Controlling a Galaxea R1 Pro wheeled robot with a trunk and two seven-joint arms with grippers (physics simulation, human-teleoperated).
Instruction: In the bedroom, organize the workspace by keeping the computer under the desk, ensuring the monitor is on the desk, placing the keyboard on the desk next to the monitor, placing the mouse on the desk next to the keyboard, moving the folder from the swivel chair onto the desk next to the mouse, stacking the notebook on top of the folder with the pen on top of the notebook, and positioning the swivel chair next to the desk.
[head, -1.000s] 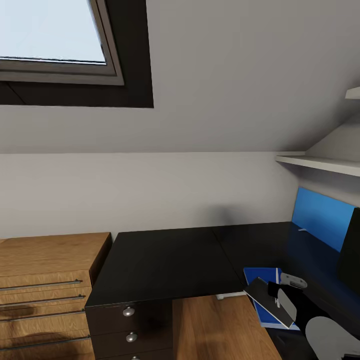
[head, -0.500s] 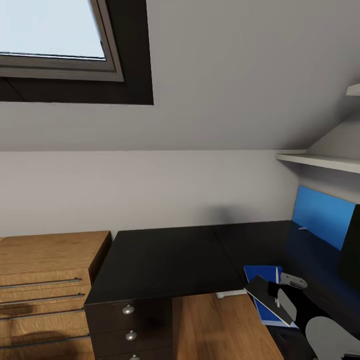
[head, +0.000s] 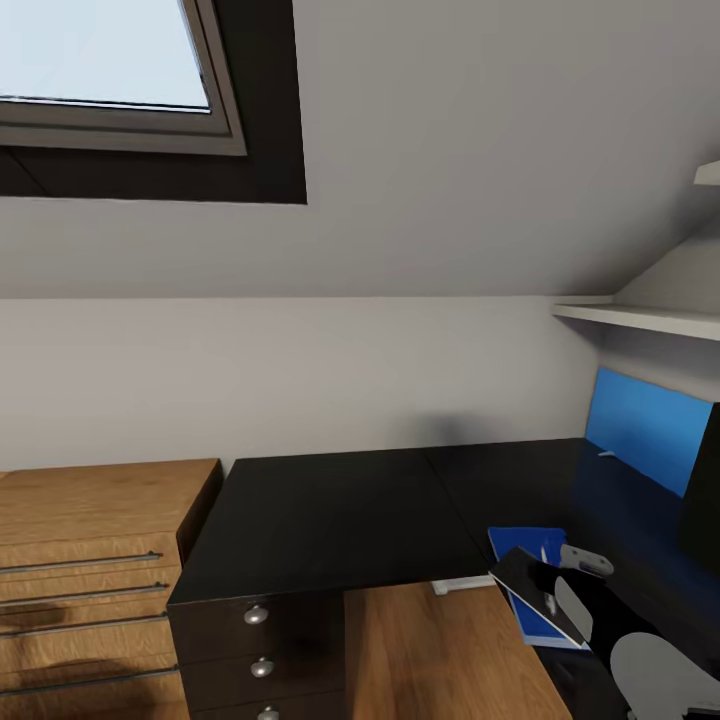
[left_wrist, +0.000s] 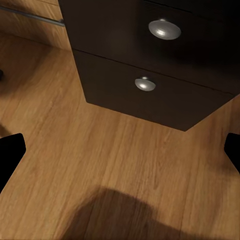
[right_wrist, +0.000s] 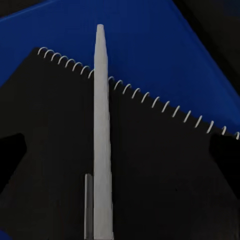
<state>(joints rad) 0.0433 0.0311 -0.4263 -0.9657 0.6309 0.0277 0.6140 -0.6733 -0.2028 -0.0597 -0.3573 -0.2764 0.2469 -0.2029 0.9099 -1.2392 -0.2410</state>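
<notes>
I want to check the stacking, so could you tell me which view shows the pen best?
The right wrist view: the pen lies full length across the black spiral notebook, over the blue folder. In the head view it is barely a sliver near the right gripper. The left wrist view faces drawers and floor.

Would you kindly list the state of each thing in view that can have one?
Notebook: closed, lying on the folder.
Folder: closed, flat on the desk.
Pen: lying on the notebook.
Desk drawers: shut.
Left gripper: open, over the floor.
</notes>
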